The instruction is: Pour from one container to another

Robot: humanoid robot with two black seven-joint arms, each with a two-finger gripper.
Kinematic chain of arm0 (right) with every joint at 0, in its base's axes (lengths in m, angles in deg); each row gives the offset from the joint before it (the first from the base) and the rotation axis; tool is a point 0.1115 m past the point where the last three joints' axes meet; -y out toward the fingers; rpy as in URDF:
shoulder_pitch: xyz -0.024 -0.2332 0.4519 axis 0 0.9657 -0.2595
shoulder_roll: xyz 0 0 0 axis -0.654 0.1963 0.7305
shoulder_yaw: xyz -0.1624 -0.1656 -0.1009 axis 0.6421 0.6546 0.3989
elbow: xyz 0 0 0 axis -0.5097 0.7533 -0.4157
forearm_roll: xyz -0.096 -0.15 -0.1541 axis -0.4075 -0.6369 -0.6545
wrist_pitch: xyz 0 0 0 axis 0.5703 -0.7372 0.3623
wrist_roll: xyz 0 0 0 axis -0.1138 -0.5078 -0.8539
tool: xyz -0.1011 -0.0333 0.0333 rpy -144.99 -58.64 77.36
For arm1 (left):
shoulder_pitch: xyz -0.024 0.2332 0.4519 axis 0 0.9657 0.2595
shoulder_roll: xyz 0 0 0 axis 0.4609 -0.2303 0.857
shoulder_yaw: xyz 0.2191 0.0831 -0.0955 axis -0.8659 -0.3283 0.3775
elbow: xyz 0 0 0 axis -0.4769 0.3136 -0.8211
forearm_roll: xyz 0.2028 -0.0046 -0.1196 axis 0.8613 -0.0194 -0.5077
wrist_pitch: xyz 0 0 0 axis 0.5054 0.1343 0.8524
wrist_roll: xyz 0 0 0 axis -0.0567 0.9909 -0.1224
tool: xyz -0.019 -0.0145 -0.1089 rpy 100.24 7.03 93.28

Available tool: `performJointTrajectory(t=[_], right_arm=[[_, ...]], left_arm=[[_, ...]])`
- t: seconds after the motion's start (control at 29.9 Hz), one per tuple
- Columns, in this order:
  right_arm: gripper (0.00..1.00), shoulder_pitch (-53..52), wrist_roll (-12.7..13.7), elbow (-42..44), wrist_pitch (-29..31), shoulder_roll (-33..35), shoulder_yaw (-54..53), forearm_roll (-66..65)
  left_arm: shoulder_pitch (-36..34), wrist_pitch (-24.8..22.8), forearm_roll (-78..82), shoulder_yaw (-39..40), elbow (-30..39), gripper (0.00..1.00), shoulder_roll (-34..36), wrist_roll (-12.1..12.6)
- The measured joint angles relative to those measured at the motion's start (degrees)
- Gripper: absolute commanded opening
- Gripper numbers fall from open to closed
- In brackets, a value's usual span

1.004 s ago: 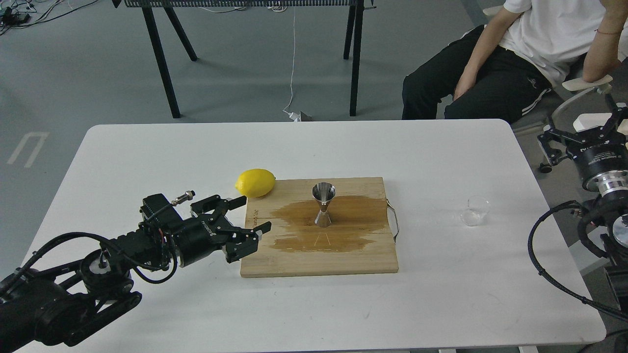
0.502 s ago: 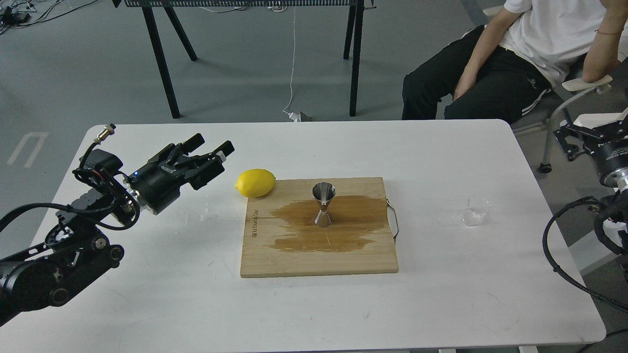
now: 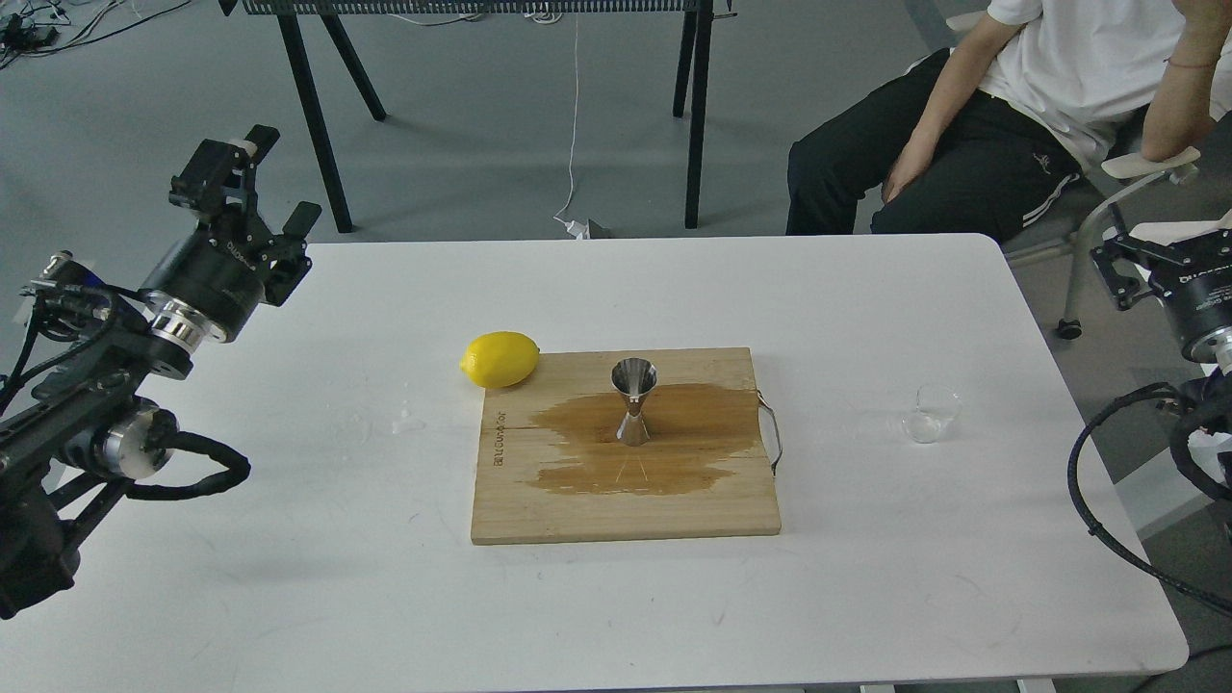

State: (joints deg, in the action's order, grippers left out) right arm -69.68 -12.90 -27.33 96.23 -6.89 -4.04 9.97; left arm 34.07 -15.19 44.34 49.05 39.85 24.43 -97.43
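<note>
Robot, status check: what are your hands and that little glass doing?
Left end effector open, empty; right end effector unclear. Glass cup upright on table, untouched; jigger on wet board. Nothing between them.

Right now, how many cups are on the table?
2: a shiny steel hourglass jigger upright on the wet wooden board, and a small clear glass cup on the white table, right of it.

— What colours am I reading on my feed?
— A bright yellow oval lemon (image 3: 500,359), and a pale tan rectangular wooden board (image 3: 626,510) with a darker brown wet patch (image 3: 664,438) across its middle.
— And the rest?
— A mirror-silver hourglass steel jigger (image 3: 634,401), a colourless clear glass cup (image 3: 933,414), and a plain white rounded table (image 3: 385,597).
</note>
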Motion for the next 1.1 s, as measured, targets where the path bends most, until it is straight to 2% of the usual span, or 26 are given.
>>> performJointTrajectory(t=[0.13, 0.23, 0.33, 0.5, 0.67, 0.77, 0.84, 1.0, 1.1], right_arm=[[1.00, 5.47, 0.13, -6.30, 0.00, -0.98, -1.19, 4.44], [1.00, 8.84, 0.52, -9.13, 0.00, -1.34, -0.86, 8.37], [0.99, 11.47, 1.31, -11.15, -0.10, -1.45, -0.50, 10.92], [0.99, 17.40, 5.05, -16.20, -4.48, -2.13, -0.34, 14.00], [0.99, 22.63, 6.15, -19.35, -7.02, -3.76, -0.35, 15.92], [0.98, 24.58, 8.98, -20.45, -9.97, -5.57, 1.30, 18.76], [0.98, 25.37, 9.87, -21.90, -13.32, -7.25, 2.11, 20.40], [0.99, 25.74, 9.28, -22.55, -22.56, -12.23, 0.42, 21.42], [1.00, 25.43, 9.23, -21.96, -25.80, -14.34, -1.51, 21.38]], left_arm=[[0.24, -10.09, -15.15, 0.50, -3.81, 1.00, -0.12, -0.01], [0.29, -12.69, -22.11, 0.58, -8.08, 1.00, -0.68, -0.01], [-0.74, -13.06, -25.67, 0.89, -14.12, 1.00, -2.84, -0.01], [-2.85, -13.16, -29.59, 1.60, -21.36, 1.00, -5.91, 0.21], [-3.03, -13.16, -30.19, 1.67, -22.13, 1.00, -6.59, 0.45], [-2.73, -13.16, -30.21, 1.66, -22.14, 1.00, -7.10, 0.29], [-2.46, -13.16, -30.15, 1.28, -22.01, 1.00, -7.59, 0.09], [-1.80, -13.16, -30.00, 0.75, -21.90, 1.00, -7.37, 0.05], [-1.70, -13.16, -29.87, 0.71, -21.89, 1.00, -6.92, 0.05]])
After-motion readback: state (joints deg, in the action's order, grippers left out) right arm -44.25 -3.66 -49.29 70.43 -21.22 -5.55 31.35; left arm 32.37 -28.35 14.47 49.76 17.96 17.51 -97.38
